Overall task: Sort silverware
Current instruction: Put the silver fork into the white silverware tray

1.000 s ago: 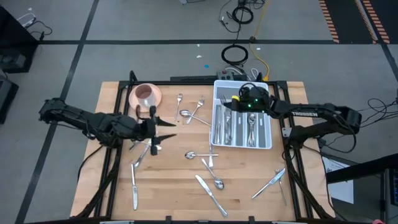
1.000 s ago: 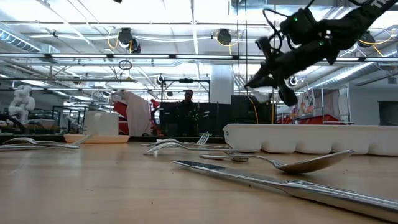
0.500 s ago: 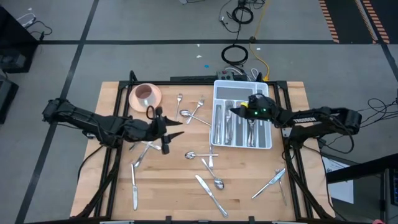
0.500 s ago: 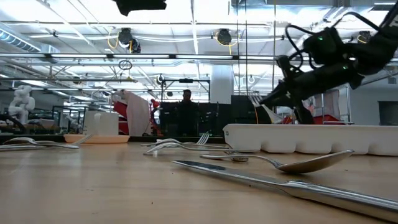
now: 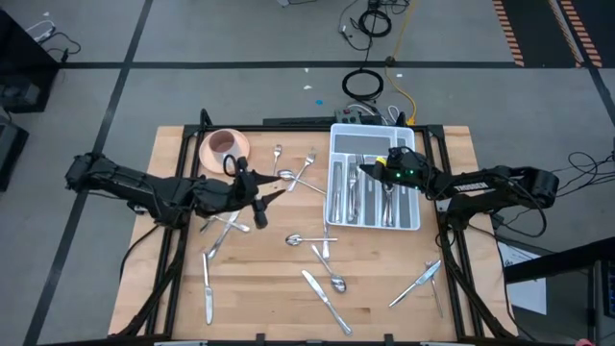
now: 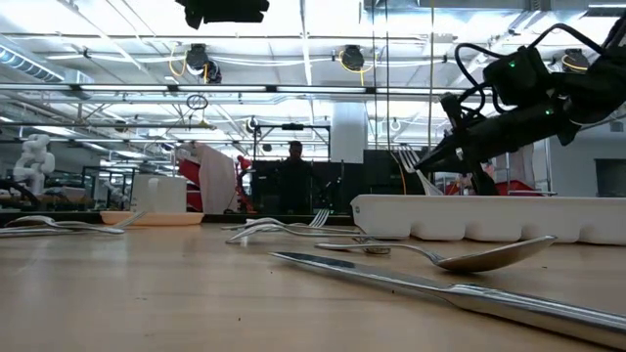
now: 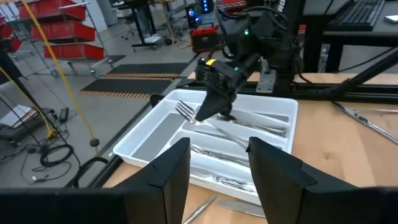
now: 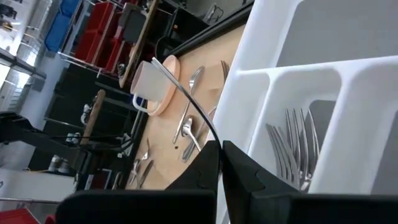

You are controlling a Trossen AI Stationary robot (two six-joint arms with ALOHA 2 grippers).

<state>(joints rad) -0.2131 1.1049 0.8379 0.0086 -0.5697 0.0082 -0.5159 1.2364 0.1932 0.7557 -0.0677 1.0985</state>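
My right gripper [image 7: 216, 104] hangs over the white compartmented tray [image 5: 332, 197] at the table's far right, shut on a silver fork [image 7: 186, 112]. Its tines [image 6: 405, 157] stand just above the tray's rim. More forks [image 8: 292, 152] lie in a tray compartment. My left gripper [image 5: 267, 199] hovers open above the table left of the tray, with nothing between its fingers [image 7: 177, 171]. Loose silverware lies flat on the wood: a spoon [image 5: 294, 238], a knife [image 5: 327, 299] and another knife [image 5: 207, 288]. My right gripper pinches the fork's handle [image 8: 209, 129] between its two fingers. The fingers come from the table's right side, slanting a little down, and cross the fork. The fork sticks out ahead of them with its tines raised, clear of the tray.
A pink saucer with a cup [image 5: 225, 147] stands at the far left. Forks and spoons [image 5: 301, 173] lie between it and the tray, and more pieces [image 5: 419, 283] near the front right. Bare wood shows at the front middle.
My right gripper has sunk with the fork from well above the tray to just over its rim, tipping the fork's tines up. My left gripper has gone toward the table's right edge, nearer the tray, and has rolled.
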